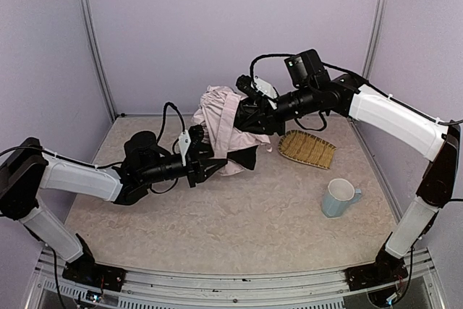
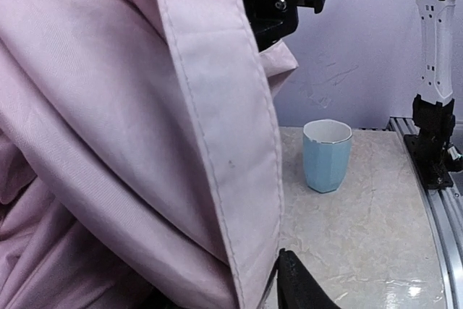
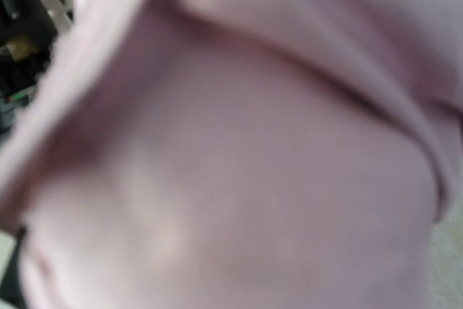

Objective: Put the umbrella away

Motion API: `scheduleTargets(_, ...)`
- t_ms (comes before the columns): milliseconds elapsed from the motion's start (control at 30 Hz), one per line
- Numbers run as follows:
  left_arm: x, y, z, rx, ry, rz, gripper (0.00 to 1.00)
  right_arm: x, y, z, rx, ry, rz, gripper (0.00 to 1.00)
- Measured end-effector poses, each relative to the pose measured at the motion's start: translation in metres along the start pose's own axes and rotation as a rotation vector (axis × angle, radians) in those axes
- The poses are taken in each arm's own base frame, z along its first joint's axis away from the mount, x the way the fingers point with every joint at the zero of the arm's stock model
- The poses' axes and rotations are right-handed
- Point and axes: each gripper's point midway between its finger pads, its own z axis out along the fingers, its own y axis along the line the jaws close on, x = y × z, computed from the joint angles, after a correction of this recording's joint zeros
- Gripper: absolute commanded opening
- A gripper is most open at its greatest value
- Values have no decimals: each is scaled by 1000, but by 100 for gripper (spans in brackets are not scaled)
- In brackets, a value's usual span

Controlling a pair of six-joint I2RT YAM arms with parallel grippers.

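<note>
Table [image 1: 239, 229] – pale marbled top, both arms reaching in toward the middle.

Umbrella [image 1: 221, 124] – a bunched heap of pale pink fabric with black lining showing at its lower edge. It sits between the two grippers, right up against both. The heap stands tall, its top above the right gripper; can't tell if its bottom rests on the table.

Right gripper [image 1: 246, 119] – pushed into the umbrella's right flank, well off the table. Its fingers are buried in cloth, and the right wrist view is nothing but blurred pink fabric. Can't tell whether the jaws are apart, together or clamped on the cloth.

Left gripper [image 1: 210, 169] – well off the table, at the umbrella's lower left, tips against the black lining. In the left wrist view fabric fills the left two thirds and a hemmed edge runs down to the fingers; only one dark fingertip [image 2: 300, 291] shows at the bottom. Its jaws are partly open; can't tell whether they're moving.

Woven tray [image 1: 307, 148] – flat on the table, below the right gripper and just to its right, apart from the umbrella.

Light blue mug [image 1: 338, 197] – upright, well out ahead of the left gripper's fingertips, nothing touching it.
</note>
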Motion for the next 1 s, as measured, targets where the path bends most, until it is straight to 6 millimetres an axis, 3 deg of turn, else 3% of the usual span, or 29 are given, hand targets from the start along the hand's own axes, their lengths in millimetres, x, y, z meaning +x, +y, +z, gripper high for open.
scheduleTargets(100,-1,-6,0,37,-5,3,19,0,0,0,2,1,0,0)
scheduleTargets(200,-2,-11,-1,65,-11,1,12,0,-1,0,3,2,0,0)
scheduleTargets(233,-2,-13,-1,73,-13,2,13,0,-1,0,3,2,0,0)
scheduleTargets(300,0,-15,-3,90,-10,-2,29,0,-1,0,4,2,1,0)
scheduleTargets(367,3,-16,-5,109,-2,-14,36,1,-1,0,7,4,1,0)
scheduleTargets(633,24,-19,-15,133,44,-61,35,1,-3,0,15,8,0,0)
scheduleTargets(733,29,-19,-17,136,57,-69,26,2,-3,0,19,10,0,0)
scheduleTargets(867,31,-19,-17,141,64,-78,0,2,-4,0,21,12,1,0)
scheduleTargets(1000,31,-20,-18,156,63,-78,0,2,-4,0,23,12,2,0)
